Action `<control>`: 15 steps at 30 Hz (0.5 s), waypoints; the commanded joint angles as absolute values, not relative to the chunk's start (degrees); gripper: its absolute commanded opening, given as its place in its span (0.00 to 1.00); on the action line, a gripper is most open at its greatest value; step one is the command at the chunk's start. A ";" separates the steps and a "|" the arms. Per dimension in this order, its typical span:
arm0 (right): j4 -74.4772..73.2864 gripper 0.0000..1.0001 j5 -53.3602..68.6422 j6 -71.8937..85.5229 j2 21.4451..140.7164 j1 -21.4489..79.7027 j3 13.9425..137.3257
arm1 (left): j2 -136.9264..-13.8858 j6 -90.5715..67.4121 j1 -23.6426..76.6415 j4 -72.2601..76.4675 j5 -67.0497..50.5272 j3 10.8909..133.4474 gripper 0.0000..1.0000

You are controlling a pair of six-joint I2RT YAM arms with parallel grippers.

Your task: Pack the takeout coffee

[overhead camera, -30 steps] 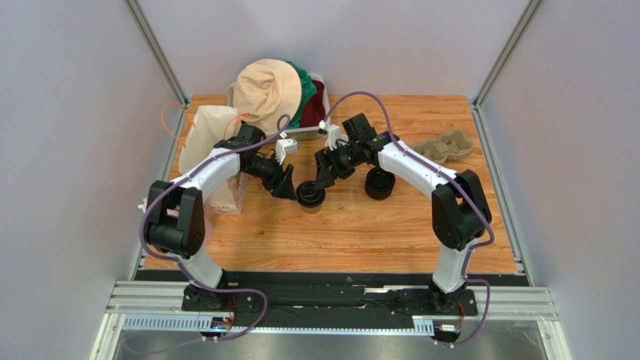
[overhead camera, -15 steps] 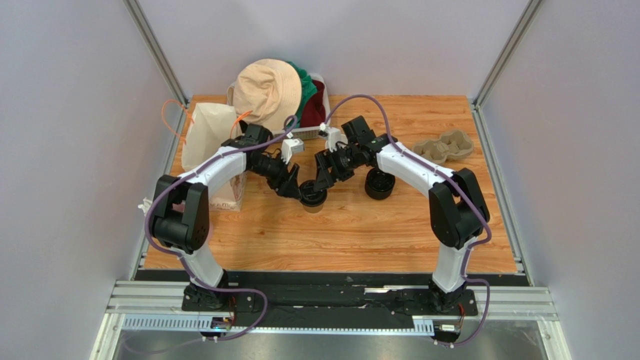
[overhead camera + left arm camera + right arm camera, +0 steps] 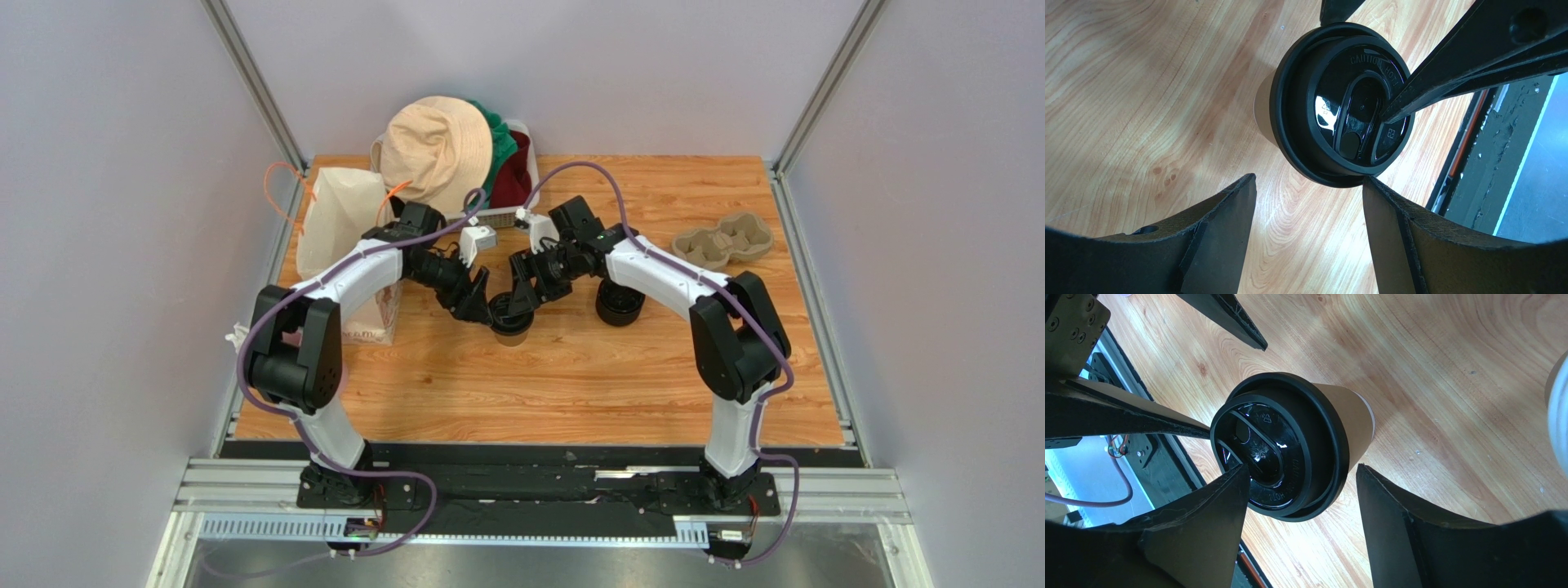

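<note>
Left wrist view: the coffee cup (image 3: pixel 1263 113), kraft-brown paper under a glossy round black plastic lid (image 3: pixel 1339 104) with raised lettering, stands upright mid-tabletop (image 3: pixel 1137 92), on pale grained wood; the left hand (image 3: pixel 1309 182) hangs above it, spread wide and holding nothing; the right hand (image 3: pixel 1301 471) is also spread over the lid, one finger (image 3: pixel 1438 79) reaching across it. Top view: behind, a white basket (image 3: pixel 503 221) holds a beige hat (image 3: pixel 436 147) and maroon cloth (image 3: pixel 515 172); a moulded pulp cup carrier (image 3: pixel 724 239) lies well to the right.
</note>
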State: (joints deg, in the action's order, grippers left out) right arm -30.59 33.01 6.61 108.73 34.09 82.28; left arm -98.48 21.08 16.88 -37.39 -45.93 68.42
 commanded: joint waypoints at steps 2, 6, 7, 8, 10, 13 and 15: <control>-27.60 0.66 30.68 8.09 109.42 34.80 82.35 | -99.32 21.01 17.05 -35.86 -46.58 68.55 0.73; -26.63 0.65 31.63 8.78 108.37 34.63 81.74 | -99.49 21.01 17.05 -35.86 -46.58 68.38 0.73; -26.20 0.65 31.81 8.88 108.02 34.63 81.74 | -99.49 21.09 17.05 -35.77 -46.50 68.38 0.73; -26.19 0.65 32.25 8.96 107.67 34.72 81.83 | -99.49 21.09 17.05 -35.86 -46.58 68.38 0.73; -26.28 0.66 33.66 9.31 107.40 34.63 82.35 | -99.49 21.09 17.05 -35.77 -46.67 68.29 0.73; -26.28 0.66 33.75 9.58 107.14 34.54 82.79 | -99.49 21.09 17.14 -35.77 -46.85 68.20 0.73; -26.37 0.67 34.62 9.93 107.40 34.28 82.97 | -99.49 21.01 17.05 -35.86 -46.76 68.12 0.73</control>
State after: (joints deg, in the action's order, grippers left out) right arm -28.47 32.67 8.64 108.73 34.44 82.04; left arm -98.48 21.08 16.88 -37.26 -45.93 68.40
